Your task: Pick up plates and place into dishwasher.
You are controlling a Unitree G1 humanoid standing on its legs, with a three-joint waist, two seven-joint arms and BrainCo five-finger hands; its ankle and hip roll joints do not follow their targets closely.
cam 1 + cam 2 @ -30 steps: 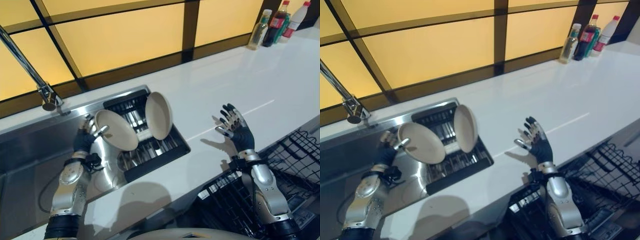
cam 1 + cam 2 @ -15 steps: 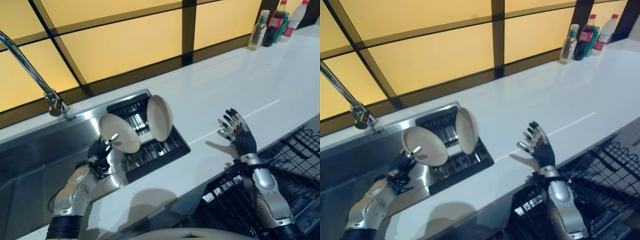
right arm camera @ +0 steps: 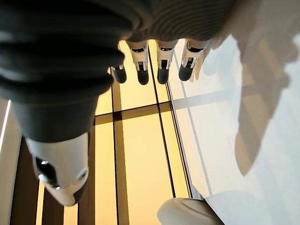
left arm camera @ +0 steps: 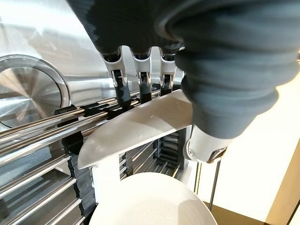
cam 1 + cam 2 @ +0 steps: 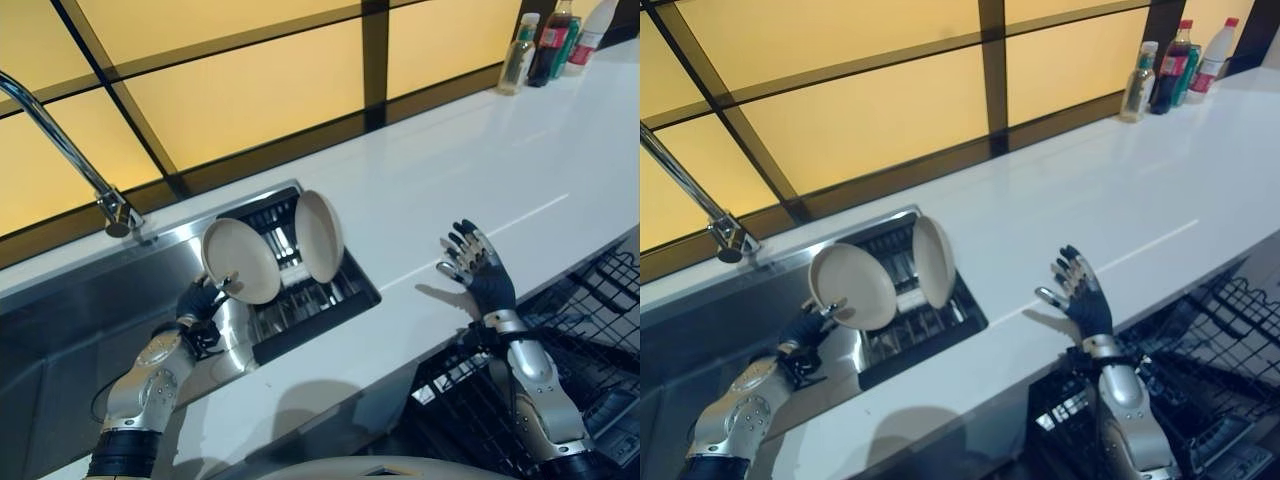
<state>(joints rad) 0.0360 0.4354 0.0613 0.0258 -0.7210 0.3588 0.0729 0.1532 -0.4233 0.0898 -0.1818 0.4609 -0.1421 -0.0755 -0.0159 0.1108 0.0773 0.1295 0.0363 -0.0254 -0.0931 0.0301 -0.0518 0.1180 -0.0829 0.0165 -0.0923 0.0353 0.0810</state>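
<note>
- Left wrist view: my left hand [image 4: 206,93] pinches the rim of a cream plate [image 4: 136,126], fingers [image 4: 123,91] behind it and thumb in front.
- In the left eye view that held plate [image 5: 241,260] is raised over the dark drying rack [image 5: 300,300] set in the steel sink [image 5: 90,300], tilted, its face turned toward me.
- A second plate [image 5: 319,236] stands upright in the rack, just beside the held one, on the side away from the tap [image 5: 60,150].
- My right hand [image 5: 480,272] hovers over the white counter [image 5: 520,160], well apart from the rack, fingers spread and empty.
- The dishwasher basket [image 5: 570,350] sits below the counter edge, beyond my right hand from the rack.
- To do this lift well, I judge I should keep the pinch firm, lift straight clear of the rack's rods, and avoid knocking the standing plate before swinging toward the basket.
</note>
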